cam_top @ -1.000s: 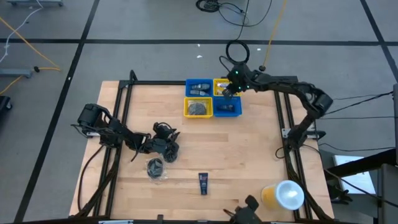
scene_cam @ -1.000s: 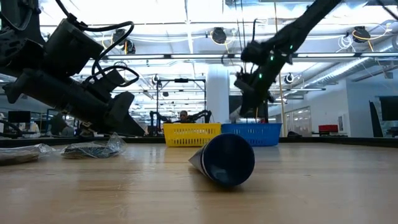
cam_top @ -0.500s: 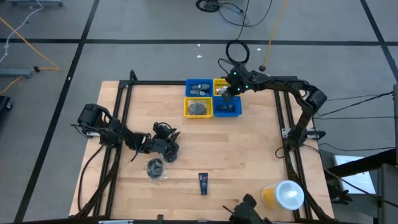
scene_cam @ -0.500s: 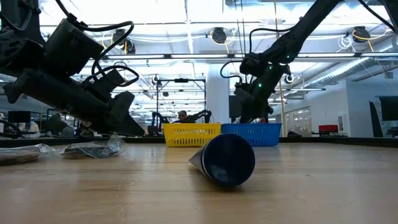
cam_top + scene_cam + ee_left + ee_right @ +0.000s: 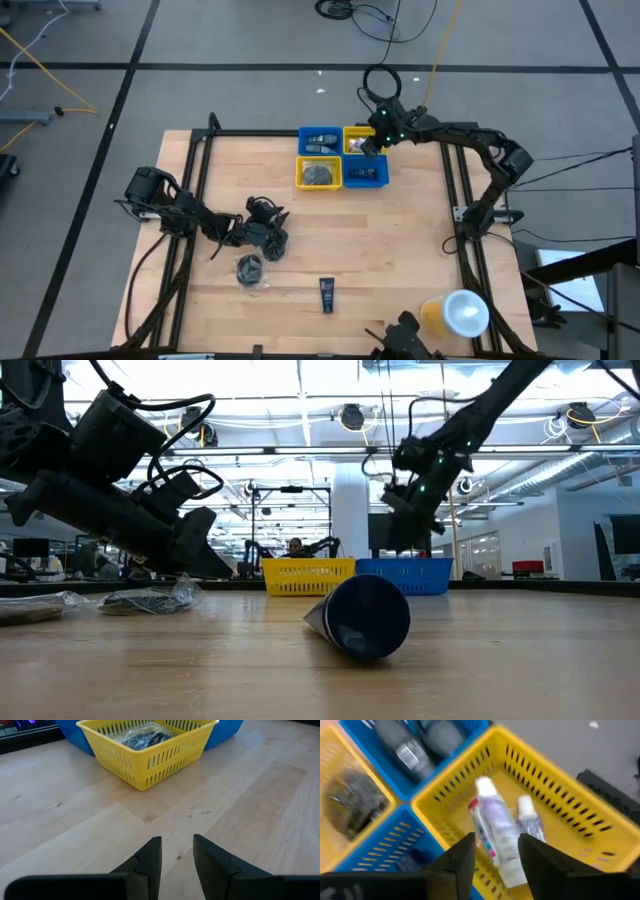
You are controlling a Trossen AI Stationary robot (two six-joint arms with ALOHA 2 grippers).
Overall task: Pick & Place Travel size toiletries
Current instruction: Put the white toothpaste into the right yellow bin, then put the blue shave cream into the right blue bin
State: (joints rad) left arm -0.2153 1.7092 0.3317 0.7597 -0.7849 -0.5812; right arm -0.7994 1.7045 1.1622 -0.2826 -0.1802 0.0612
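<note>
My right gripper [image 5: 372,143] [image 5: 496,862] hangs open over the far yellow bin [image 5: 555,815]. A white mini tube [image 5: 492,837] shows through the gap between its fingers, down in that bin beside a smaller white tube [image 5: 529,822]. My left gripper [image 5: 266,236] [image 5: 177,857] rests low at the table's left, open, with nothing between its fingers. A dark wrapped disc [image 5: 249,269] lies flat on the wood near it. A dark blue tube [image 5: 326,293] [image 5: 362,616] lies on its side toward the near edge.
Four small bins stand together at the far middle: a blue one [image 5: 320,140] with grey pieces, the far yellow one, a near yellow one [image 5: 318,174] with a wrapped dark piece, and a near blue one [image 5: 368,174]. A yellow cup with a white lid [image 5: 456,313] stands near right.
My right arm has swayed a little above the bins, dipping and coming back up in the low view, with its gripper staying over the far yellow bin. The things on the table lie as before.
</note>
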